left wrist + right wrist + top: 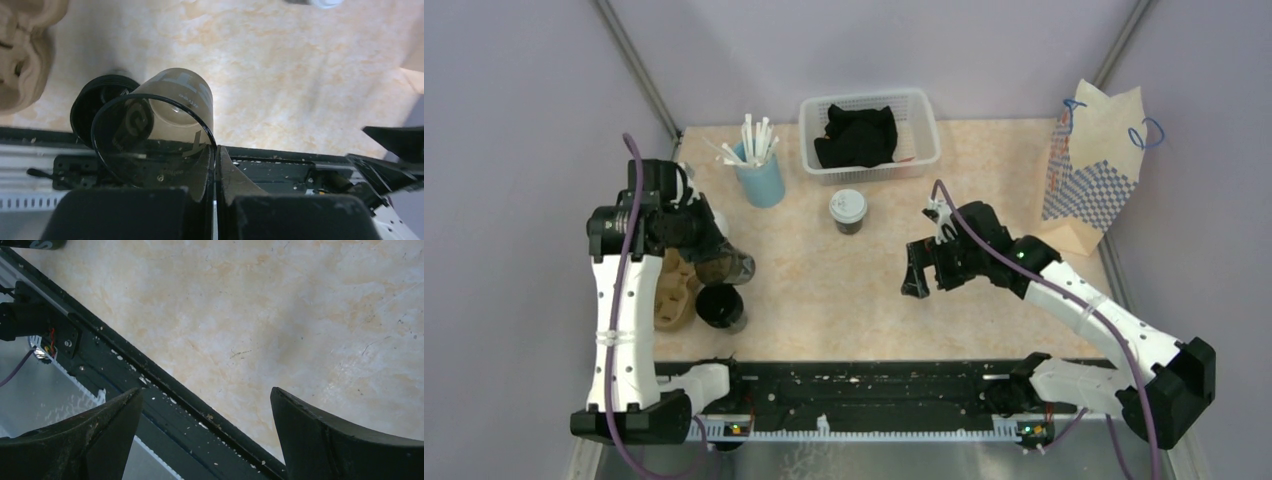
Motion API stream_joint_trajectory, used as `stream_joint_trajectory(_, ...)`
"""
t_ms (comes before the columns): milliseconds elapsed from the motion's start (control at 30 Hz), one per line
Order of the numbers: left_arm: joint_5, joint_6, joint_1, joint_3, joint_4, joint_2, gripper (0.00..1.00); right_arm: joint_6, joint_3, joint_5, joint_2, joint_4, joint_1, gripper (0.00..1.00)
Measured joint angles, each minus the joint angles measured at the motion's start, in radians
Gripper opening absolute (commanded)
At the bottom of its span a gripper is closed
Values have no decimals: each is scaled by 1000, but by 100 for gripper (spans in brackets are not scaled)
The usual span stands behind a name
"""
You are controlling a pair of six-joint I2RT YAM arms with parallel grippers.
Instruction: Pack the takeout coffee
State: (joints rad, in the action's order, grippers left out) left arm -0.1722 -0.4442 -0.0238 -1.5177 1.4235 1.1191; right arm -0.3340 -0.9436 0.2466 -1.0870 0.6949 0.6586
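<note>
My left gripper (727, 264) (216, 150) is shut on the rim of a tilted, brown-tinted translucent cup (175, 105) (736, 266), one finger inside the wall and one outside. Just under it stands a black cup (90, 107) (721, 306). The brown moulded-pulp carrier (674, 292) (22, 55) lies left of both, beside my left arm. A takeout coffee cup with a white lid and dark body (848, 211) stands upright mid-table, apart from both grippers. My right gripper (918, 281) (205, 395) hovers open over bare table, nothing between its fingers.
A white basket (924, 110) holding black cloth sits at the back. A blue cup of white straws (760, 176) stands to its left. A checked paper bag (1092, 170) stands at the right edge. A black rail (874, 390) (165, 395) runs along the near table edge.
</note>
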Motion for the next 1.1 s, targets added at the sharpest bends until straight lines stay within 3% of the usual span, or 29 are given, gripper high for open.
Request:
stream_joint_trajectory(200,-117,19,57,-113,-71,21,0,-22,-13,-78,19,33,0,99)
stream_joint_trajectory(367,21,-73,502,-202,-156,220,0,-31,-90,-204,64,84,-9,99)
stream_joint_trajectory(433,83,-106,622,-294,-201,385,0,-34,-130,-271,87,95,-19,99)
stream_joint_trajectory(533,156,-130,710,-385,-260,616,0,-41,-164,-377,143,113,-27,99)
stream_joint_trajectory(767,254,-102,806,-720,-262,1041,0,-45,-173,-568,354,137,-29,99)
stream_joint_trajectory(1033,312,-49,854,-801,-241,1165,0,-63,-196,-656,417,174,-29,99)
stream_joint_trajectory(1100,323,-40,859,-801,-233,1174,13,-71,-196,-664,418,188,-29,99)
